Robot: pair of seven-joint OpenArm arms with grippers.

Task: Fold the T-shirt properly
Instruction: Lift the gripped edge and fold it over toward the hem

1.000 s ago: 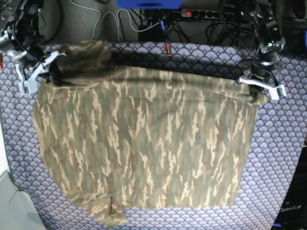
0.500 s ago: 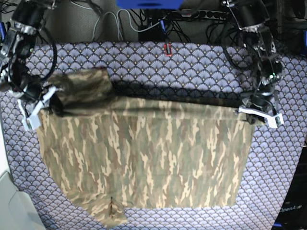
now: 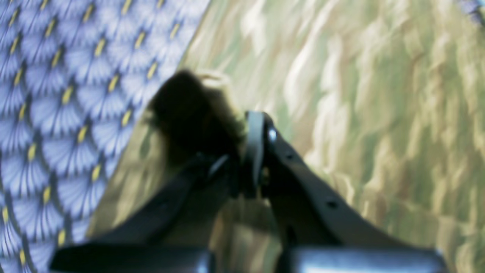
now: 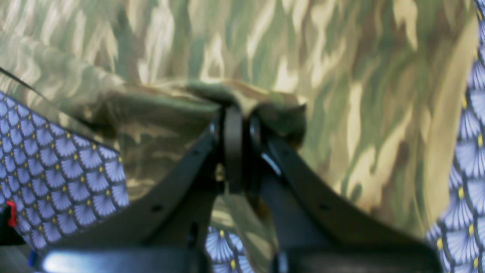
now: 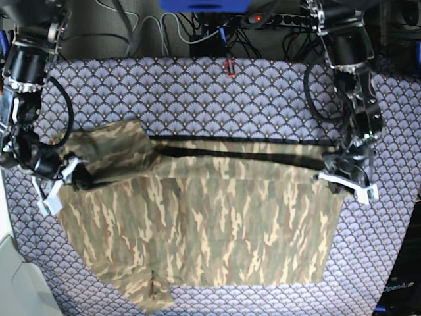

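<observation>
The camouflage T-shirt point(image 5: 197, 230) lies spread over the patterned table, its far edge lifted and stretched between my two grippers. On the base view's right, my left gripper point(image 5: 346, 182) is shut on the T-shirt's far right corner. The left wrist view shows that gripper point(image 3: 253, 125) pinching a bunched fold of the T-shirt point(image 3: 360, 113). My right gripper point(image 5: 60, 185), at the base view's left, is shut on the far left corner, just under the sleeve point(image 5: 112, 150). In the right wrist view its closed jaws point(image 4: 235, 113) clamp a folded ridge of the T-shirt point(image 4: 303, 49).
A purple-grey fan-scale cloth point(image 5: 217, 92) covers the table on all sides of the shirt. Cables and a power strip point(image 5: 276, 18) lie behind the far edge. A white object point(image 5: 16, 276) sits at the front left corner.
Both grippers have moved toward the near side, dragging the shirt's far edge with them over the body of the shirt. More patterned cloth now shows behind the shirt.
</observation>
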